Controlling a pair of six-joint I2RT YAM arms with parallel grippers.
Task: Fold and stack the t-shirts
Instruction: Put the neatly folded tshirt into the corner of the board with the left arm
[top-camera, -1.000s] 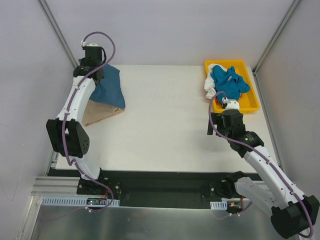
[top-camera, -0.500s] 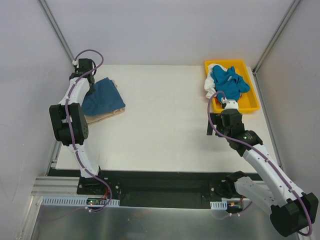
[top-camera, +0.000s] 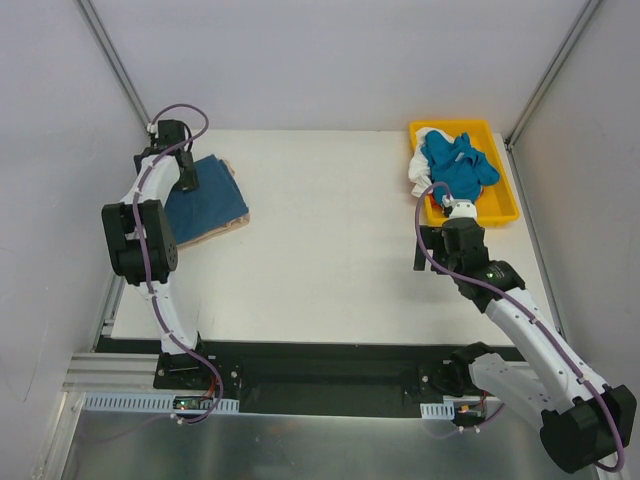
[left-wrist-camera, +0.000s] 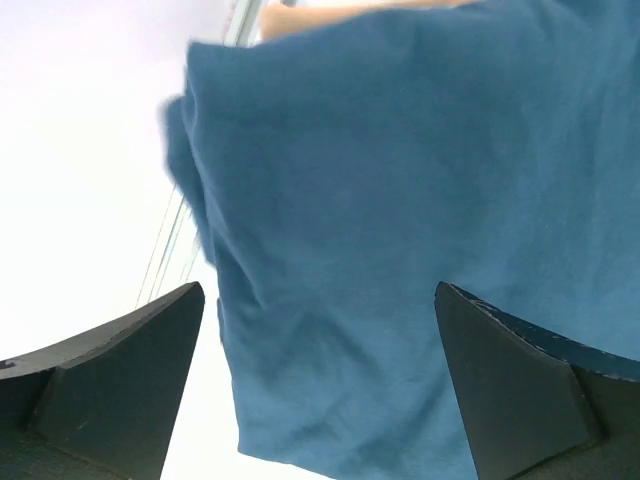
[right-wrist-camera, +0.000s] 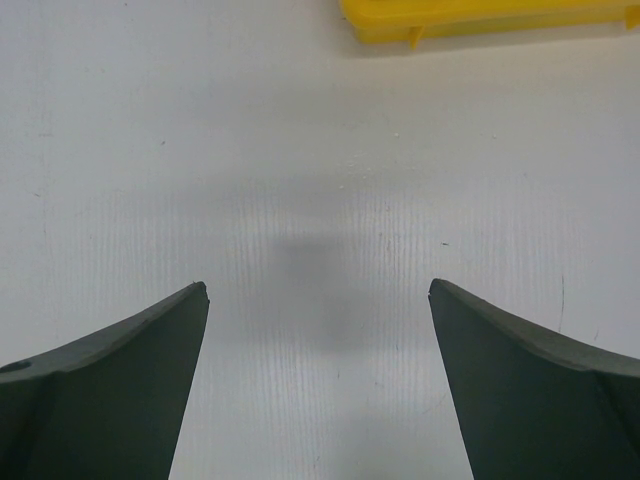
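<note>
Now teal shirt (top-camera: 212, 198) folded atop tan shirt (top-camera: 225, 228); left claw (left-wrist-camera: 315, 300) open above. Right claw (right-wrist-camera: 318, 292) open near tray (top-camera: 495, 210); next, grab blue shirt (top-camera: 458, 165).

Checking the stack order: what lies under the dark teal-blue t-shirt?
A tan-beige t-shirt shows as a strip along the near edge of the dark teal-blue t-shirt; the rest is covered.

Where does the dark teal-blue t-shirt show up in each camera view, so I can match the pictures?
Top external: the dark teal-blue t-shirt lies at the far left of the table.
Left wrist: it fills most of the picture.
Right wrist: not in it.
Shared landmark: the tan t-shirt peeking from under it, also seen at the left wrist view's top edge.
</note>
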